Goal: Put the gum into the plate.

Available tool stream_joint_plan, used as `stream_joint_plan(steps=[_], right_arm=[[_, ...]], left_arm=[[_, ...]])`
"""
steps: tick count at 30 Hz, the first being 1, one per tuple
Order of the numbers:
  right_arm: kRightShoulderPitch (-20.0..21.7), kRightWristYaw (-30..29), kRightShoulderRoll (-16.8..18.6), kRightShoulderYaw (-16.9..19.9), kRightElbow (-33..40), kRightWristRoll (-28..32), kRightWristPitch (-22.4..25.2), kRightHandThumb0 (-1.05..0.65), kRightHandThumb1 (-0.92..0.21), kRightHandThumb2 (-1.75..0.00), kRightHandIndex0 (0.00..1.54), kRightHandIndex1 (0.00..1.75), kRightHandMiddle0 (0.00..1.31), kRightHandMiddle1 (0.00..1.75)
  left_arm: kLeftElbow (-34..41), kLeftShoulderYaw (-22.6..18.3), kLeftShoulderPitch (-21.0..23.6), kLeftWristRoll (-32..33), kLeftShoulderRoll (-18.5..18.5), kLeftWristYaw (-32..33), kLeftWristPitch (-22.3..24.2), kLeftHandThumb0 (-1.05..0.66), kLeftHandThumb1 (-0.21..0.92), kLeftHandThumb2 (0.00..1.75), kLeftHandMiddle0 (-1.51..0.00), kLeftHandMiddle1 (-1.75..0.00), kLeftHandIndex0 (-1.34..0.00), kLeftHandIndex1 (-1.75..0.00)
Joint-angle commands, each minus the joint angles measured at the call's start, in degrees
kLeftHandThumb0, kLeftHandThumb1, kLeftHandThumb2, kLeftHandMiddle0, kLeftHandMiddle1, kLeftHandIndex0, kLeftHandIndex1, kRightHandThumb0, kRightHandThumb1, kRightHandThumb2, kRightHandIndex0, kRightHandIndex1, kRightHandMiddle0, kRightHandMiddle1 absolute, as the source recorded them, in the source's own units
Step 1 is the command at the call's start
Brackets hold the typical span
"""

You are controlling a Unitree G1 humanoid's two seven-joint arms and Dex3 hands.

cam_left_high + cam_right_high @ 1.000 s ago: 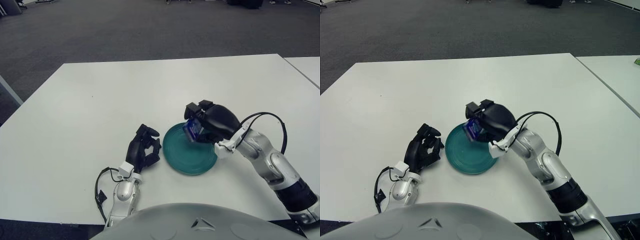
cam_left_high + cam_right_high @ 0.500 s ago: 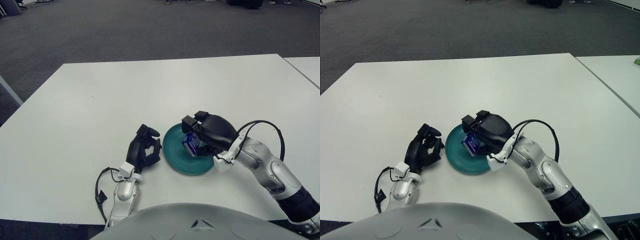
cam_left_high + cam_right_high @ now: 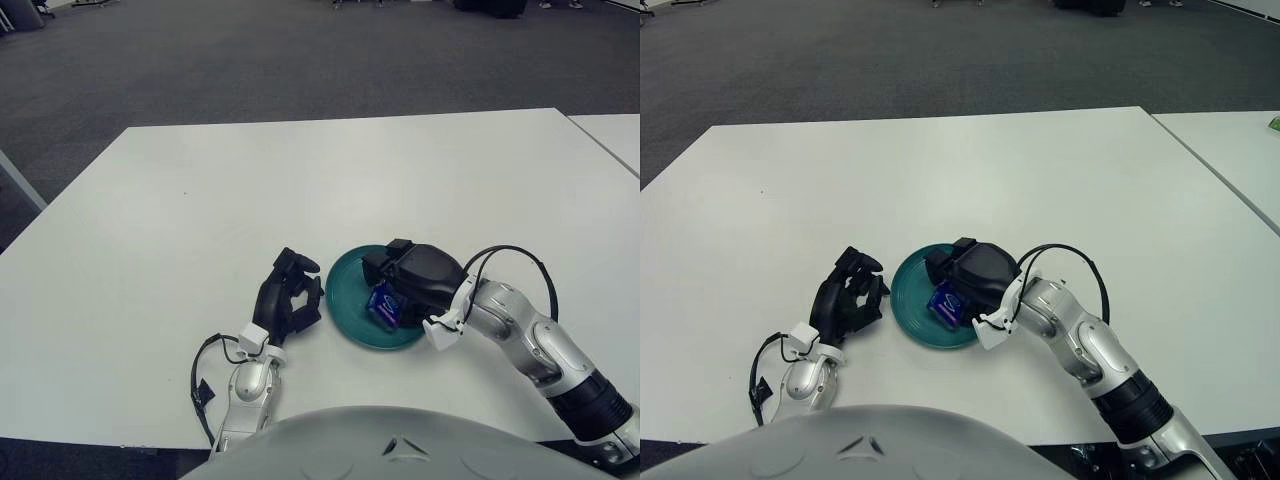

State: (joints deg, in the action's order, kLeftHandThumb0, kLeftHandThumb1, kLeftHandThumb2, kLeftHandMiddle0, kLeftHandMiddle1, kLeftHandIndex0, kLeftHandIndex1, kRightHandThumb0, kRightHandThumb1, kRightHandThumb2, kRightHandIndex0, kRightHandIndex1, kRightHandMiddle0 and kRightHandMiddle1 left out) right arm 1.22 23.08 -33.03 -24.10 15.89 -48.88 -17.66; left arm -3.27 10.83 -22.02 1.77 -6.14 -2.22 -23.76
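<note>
A teal round plate (image 3: 349, 300) lies on the white table near the front edge. My right hand (image 3: 402, 285) is low over the plate, its fingers curled on a small blue gum pack (image 3: 384, 304) that sits at or just above the plate's surface. The same shows in the right eye view: the plate (image 3: 910, 295), the gum pack (image 3: 944, 304) and the right hand (image 3: 965, 283). My left hand (image 3: 288, 296) rests on the table just left of the plate, fingers curled and holding nothing.
The white table (image 3: 300, 180) stretches far behind the plate. A second white table (image 3: 615, 135) stands at the right, with a narrow gap between. Grey carpet lies beyond.
My right hand has come down and toward me with the gum pack, from above the plate's far rim to low over its middle. The left hand has not moved.
</note>
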Motion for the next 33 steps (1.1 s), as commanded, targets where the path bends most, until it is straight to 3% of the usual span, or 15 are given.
stream_joint_plan(steps=[1,3,6,21,33], right_arm=[[1.0,1.6,0.6,-0.3,-1.8,-0.1,1.4,-0.52,-0.92,-0.66,0.26,0.57,0.10,1.51],[1.2,1.8,1.0,-0.4,-2.2,-0.1,2.0,-0.65,-0.92,-0.75,0.24,0.52,0.04,1.27],[1.5,1.8,1.3,-0.5,-2.5,-0.2,2.5,-0.72,-0.92,-0.79,0.22,0.47,0.01,1.11],[2.4,0.3,3.9,0.7,-4.2,1.7,4.8,-0.93,-0.92,-0.90,0.24,0.23,0.00,0.70],[2.8,1.1,3.6,0.9,-4.8,6.6,3.4,-1.05,-0.92,-1.00,0.09,0.07,0.00,0.29]], left_arm=[[-2.8,-0.2,0.0,1.1,-1.3,0.0,1.4,-0.40,0.65,0.89,-0.64,-1.75,-0.36,-1.75],[-3.3,-0.3,0.2,1.3,-1.3,0.2,0.9,-0.40,0.66,0.89,-0.64,-1.75,-0.36,-1.75],[-3.8,-0.4,0.5,1.3,-1.4,0.4,0.5,-0.40,0.66,0.88,-0.63,-1.75,-0.36,-1.75],[-5.8,-0.6,1.6,2.9,-1.6,0.3,-1.1,-0.39,0.68,0.85,-0.62,-1.75,-0.34,-1.75],[-5.6,-0.6,1.9,1.7,-0.7,0.5,0.2,-0.40,0.66,0.88,-0.59,-1.75,-0.36,-1.75]])
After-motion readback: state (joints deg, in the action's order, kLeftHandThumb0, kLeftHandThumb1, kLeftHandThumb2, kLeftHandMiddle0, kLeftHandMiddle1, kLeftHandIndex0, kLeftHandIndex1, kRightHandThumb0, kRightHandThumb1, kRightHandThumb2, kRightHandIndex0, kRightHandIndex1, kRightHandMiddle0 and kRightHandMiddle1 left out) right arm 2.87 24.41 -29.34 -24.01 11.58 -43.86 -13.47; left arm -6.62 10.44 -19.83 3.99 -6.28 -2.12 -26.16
